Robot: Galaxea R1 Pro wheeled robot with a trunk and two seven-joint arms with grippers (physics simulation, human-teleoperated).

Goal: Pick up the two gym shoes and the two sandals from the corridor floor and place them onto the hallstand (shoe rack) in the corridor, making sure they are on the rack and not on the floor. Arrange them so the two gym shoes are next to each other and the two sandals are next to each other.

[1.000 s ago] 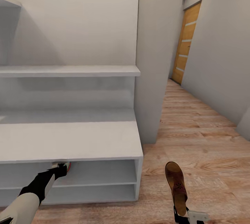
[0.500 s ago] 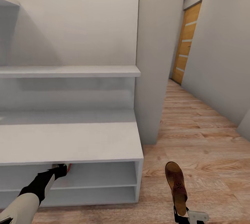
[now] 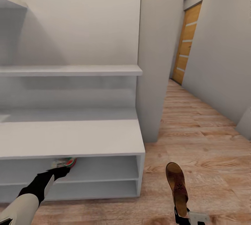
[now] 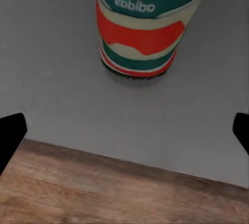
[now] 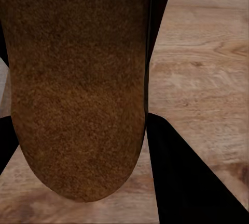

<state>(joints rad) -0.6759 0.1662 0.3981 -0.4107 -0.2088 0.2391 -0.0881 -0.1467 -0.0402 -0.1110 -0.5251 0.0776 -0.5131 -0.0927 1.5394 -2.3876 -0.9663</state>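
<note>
One gym shoe point(image 3: 64, 162) sits on the upper tier of the hallstand's point(image 3: 80, 138) low bench, under the teal letters. Its green and red heel point(image 4: 139, 26) rests on the grey shelf, a little beyond the front edge. My left gripper point(image 3: 63, 170) is just in front of the shoe, open point(image 4: 124, 135), with its fingertips point(image 4: 10, 136) spread wide and clear of the heel. My right gripper point(image 3: 182, 214) is low over the corridor floor point(image 3: 205, 138), shut on the end of a brown sandal point(image 3: 176, 185) that points away from me. The sandal's sole point(image 5: 78, 78) lies between the black fingers point(image 5: 181, 177).
A grey wall pillar point(image 3: 160, 57) stands right of the hallstand. The corridor runs past it to an orange wooden door point(image 3: 186, 44). A long shelf point(image 3: 69, 70) spans the unit above the bench, and a lower tier point(image 3: 97, 189) lies under the shoe's shelf.
The head view has shifted slightly. My left gripper has drawn back a little from the gym shoe, which now shows more fully on the shelf. The right gripper and sandal stay as before.
</note>
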